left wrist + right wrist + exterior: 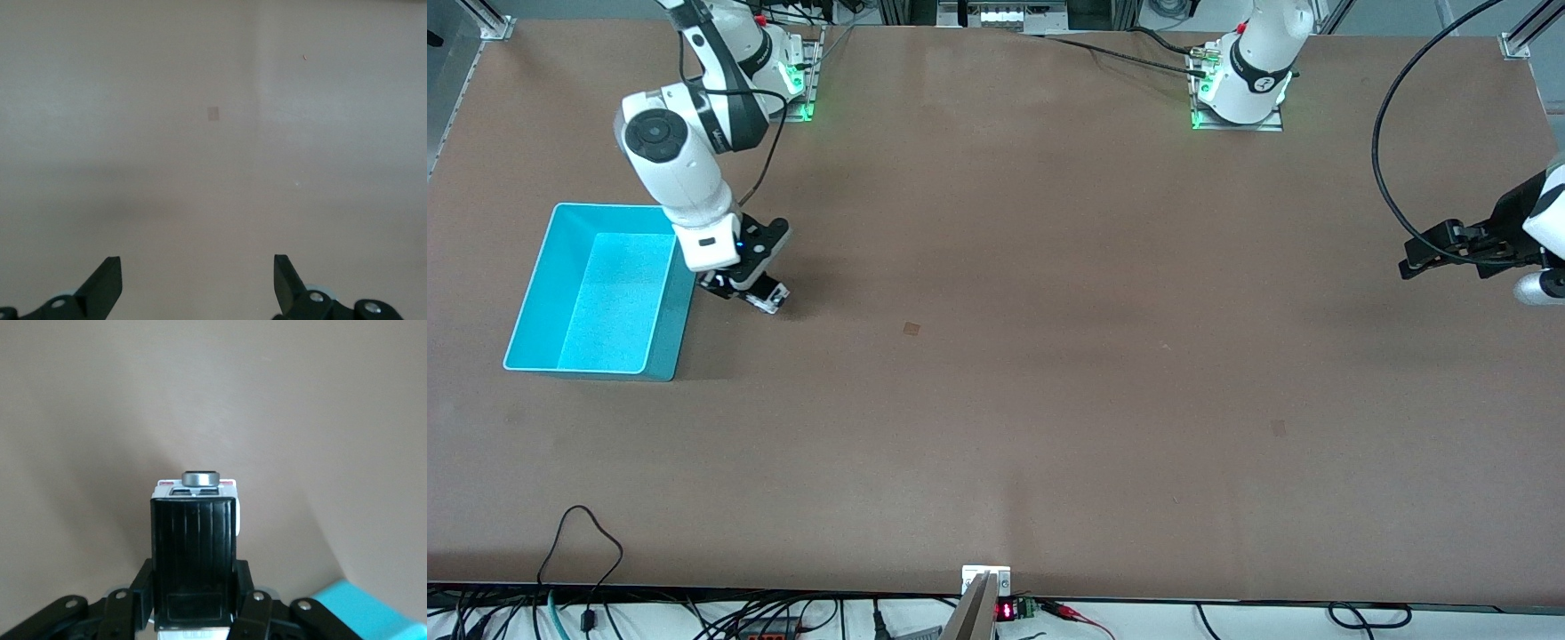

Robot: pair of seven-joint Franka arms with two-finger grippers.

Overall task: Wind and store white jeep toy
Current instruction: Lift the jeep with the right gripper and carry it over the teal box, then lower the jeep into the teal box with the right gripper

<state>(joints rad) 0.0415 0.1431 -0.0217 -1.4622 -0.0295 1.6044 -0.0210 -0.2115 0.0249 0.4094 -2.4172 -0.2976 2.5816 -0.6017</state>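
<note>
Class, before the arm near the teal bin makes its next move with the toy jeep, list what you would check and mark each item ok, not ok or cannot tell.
1. Right claw shut on the white jeep: ok.
2. Jeep lifted off the table: cannot tell.
3. Teal bin beside the right claw, with nothing in it: ok.
4. Jeep over the bin: not ok, it is beside the bin's wall.
5. Left claw open, waiting over bare table at the left arm's end: ok.
6. Jeep wound up: cannot tell.

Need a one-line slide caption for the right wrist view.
Right end effector shut on the small boxy white jeep toy with black ribbed roof, over the brown table beside the teal plastic bin.
</note>
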